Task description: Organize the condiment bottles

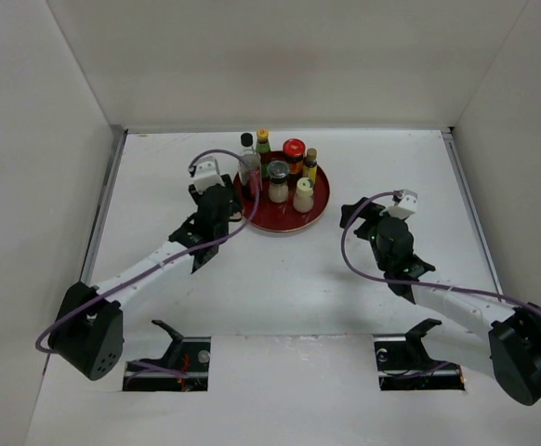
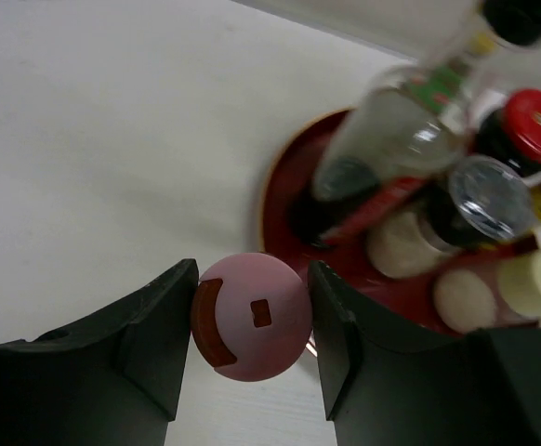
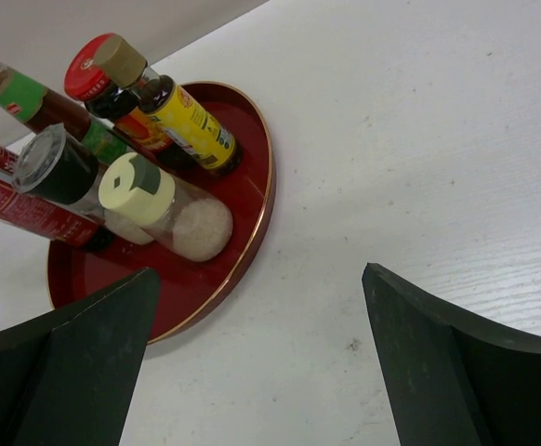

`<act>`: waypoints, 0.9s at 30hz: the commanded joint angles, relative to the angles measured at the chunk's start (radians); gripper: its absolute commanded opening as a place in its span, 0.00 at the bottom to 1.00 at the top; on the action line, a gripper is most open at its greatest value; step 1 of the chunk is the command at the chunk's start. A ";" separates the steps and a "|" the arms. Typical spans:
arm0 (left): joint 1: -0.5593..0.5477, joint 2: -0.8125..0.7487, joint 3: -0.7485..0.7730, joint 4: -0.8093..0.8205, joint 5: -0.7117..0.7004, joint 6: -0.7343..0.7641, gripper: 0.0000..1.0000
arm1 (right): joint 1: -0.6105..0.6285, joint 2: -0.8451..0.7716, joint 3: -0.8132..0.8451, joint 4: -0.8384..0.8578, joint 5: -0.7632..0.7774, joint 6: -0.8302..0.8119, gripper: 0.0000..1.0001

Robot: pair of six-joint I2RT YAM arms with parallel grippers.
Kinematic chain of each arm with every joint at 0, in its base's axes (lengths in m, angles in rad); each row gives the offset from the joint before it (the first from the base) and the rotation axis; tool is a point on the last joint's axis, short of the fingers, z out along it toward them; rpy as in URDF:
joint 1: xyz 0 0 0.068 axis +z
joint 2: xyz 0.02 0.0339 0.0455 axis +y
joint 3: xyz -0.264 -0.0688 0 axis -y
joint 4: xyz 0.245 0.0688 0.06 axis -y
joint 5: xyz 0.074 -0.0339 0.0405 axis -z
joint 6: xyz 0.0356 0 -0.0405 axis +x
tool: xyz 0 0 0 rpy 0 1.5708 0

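The left gripper (image 2: 252, 283) is closed on the pink-capped bottle (image 2: 252, 321), at the left edge of the round red tray (image 3: 196, 274). The other six bottles (image 1: 285, 172) stand close together on this tray. The right gripper (image 3: 259, 279) is wide open, holding nothing, above the table (image 3: 419, 139) just beside the tray.

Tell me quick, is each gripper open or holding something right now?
Left gripper: closed on the pink-capped bottle.
Right gripper: open, holding nothing.
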 commanded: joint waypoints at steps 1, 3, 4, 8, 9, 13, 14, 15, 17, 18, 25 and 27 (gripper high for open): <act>-0.115 0.050 0.055 0.082 -0.023 -0.010 0.37 | 0.011 0.012 0.033 0.062 0.005 -0.011 0.98; -0.165 0.102 0.098 0.123 -0.032 -0.001 0.37 | 0.013 0.008 0.036 0.059 0.005 -0.011 0.98; -0.176 0.133 0.124 0.136 -0.029 0.003 0.37 | 0.016 0.000 0.036 0.059 0.005 -0.011 0.98; -0.186 0.239 0.211 0.165 -0.017 0.016 0.37 | 0.016 -0.001 0.031 0.060 0.009 -0.012 0.98; -0.186 0.263 0.226 0.174 -0.012 0.020 0.37 | 0.016 -0.001 0.033 0.059 0.009 -0.014 0.98; -0.186 0.358 0.292 0.173 0.006 0.039 0.37 | 0.019 -0.003 0.031 0.066 0.009 -0.017 0.98; -0.188 0.378 0.299 0.173 0.005 0.043 0.37 | 0.019 -0.001 0.031 0.062 0.009 -0.017 0.98; -0.194 0.397 0.303 0.171 0.001 0.048 0.37 | 0.019 -0.004 0.033 0.060 0.009 -0.017 0.98; -0.197 0.432 0.305 0.173 -0.003 0.056 0.37 | 0.019 -0.014 0.027 0.065 0.009 -0.018 0.98; -0.197 0.447 0.305 0.173 -0.006 0.056 0.37 | 0.019 -0.017 0.023 0.068 0.009 -0.017 0.98; -0.217 0.480 0.294 0.138 -0.065 0.057 0.38 | 0.019 -0.012 0.025 0.068 0.009 -0.018 0.99; -0.219 0.483 0.290 0.134 -0.066 0.057 0.43 | 0.019 -0.008 0.030 0.062 0.009 -0.018 0.99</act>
